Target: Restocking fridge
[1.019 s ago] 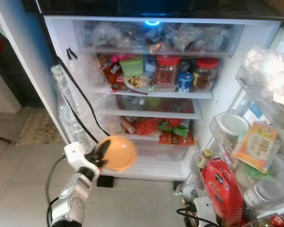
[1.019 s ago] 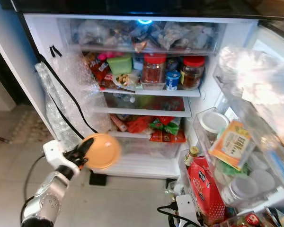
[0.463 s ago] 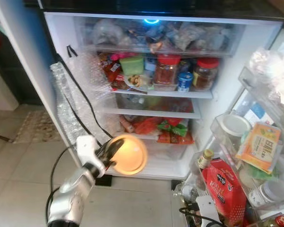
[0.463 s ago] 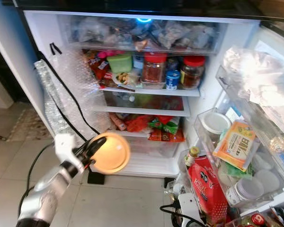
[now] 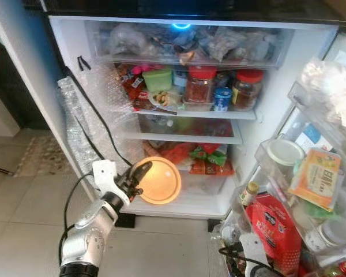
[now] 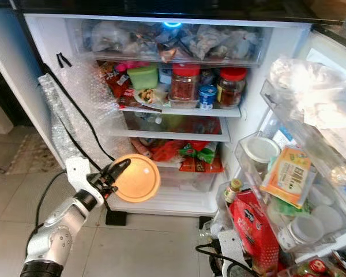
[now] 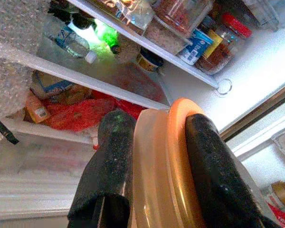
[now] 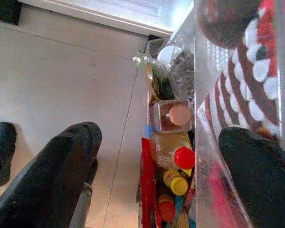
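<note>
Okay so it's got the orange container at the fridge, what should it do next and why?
Probably ease the left gripper forward and set the orange container on the bottom ledge: it is gripped at the rim, just in front of that ledge.

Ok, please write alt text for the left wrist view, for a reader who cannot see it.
Two black fingers of the left gripper clamp an orange lid on edge. Behind it are open fridge shelves with jars and red packets.
</note>
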Robot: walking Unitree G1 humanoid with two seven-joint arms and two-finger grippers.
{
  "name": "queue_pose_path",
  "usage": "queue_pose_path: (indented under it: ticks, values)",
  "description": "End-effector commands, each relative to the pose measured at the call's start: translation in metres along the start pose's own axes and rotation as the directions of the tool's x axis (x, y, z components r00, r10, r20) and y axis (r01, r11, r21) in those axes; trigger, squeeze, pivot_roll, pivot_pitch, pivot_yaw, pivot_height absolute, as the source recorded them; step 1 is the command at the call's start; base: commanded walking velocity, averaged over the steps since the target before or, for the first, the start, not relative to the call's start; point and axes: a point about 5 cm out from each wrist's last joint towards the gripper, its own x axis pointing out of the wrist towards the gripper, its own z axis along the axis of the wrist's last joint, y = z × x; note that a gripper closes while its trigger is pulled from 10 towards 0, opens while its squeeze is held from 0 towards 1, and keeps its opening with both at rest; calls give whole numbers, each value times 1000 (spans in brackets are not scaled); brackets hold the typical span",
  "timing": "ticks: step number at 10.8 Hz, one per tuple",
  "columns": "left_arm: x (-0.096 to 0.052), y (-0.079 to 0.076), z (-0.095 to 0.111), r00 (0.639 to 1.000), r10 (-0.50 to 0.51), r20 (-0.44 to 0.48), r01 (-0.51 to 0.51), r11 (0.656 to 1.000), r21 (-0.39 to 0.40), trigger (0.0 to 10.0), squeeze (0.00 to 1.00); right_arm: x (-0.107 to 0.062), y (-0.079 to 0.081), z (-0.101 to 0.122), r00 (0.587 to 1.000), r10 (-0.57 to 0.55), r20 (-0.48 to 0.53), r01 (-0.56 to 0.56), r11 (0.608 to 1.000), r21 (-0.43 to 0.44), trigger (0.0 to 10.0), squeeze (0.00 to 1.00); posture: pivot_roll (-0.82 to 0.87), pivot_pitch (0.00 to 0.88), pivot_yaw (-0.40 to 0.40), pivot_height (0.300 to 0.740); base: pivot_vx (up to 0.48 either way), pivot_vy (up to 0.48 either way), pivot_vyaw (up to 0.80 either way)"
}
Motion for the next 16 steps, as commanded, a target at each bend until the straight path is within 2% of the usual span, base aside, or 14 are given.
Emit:
queue_pose_path:
  ticks: [1, 3, 6, 11, 16]
  values:
    - [0, -4, 6, 1000, -7, 26, 7, 1000, -12, 10000, 0, -1, -4, -2, 1000, -14, -2, 14, 1000, 8, 10000, 0, 44, 0, -38, 740, 0, 0, 0]
    - [-3, -6, 8, 1000, -6, 27, 6, 1000, -28, 10000, 0, -1, -1, -5, 1000, -7, -3, 7, 1000, 29, 10000, 0, 42, 0, -29, 740, 0, 0, 0]
    - [-12, -11, 8, 1000, 7, 29, -6, 999, -33, 10000, 0, -2, 0, -16, 999, -12, -33, 12, 1000, 2, 10000, 0, 52, 0, -45, 740, 0, 0, 0]
    - [-7, -15, 10, 1000, -6, 12, 7, 999, -42, 10000, 0, -4, -1, -23, 997, -68, -43, 68, 998, -18, 10000, 0, 22, 0, -14, 740, 0, 0, 0]
    - [-9, -16, 6, 1000, 2, -7, -2, 999, -45, 10000, 0, -5, 3, -28, 998, -41, -55, 41, 999, 2, 10000, 0, 19, 0, -2, 740, 0, 0, 0]
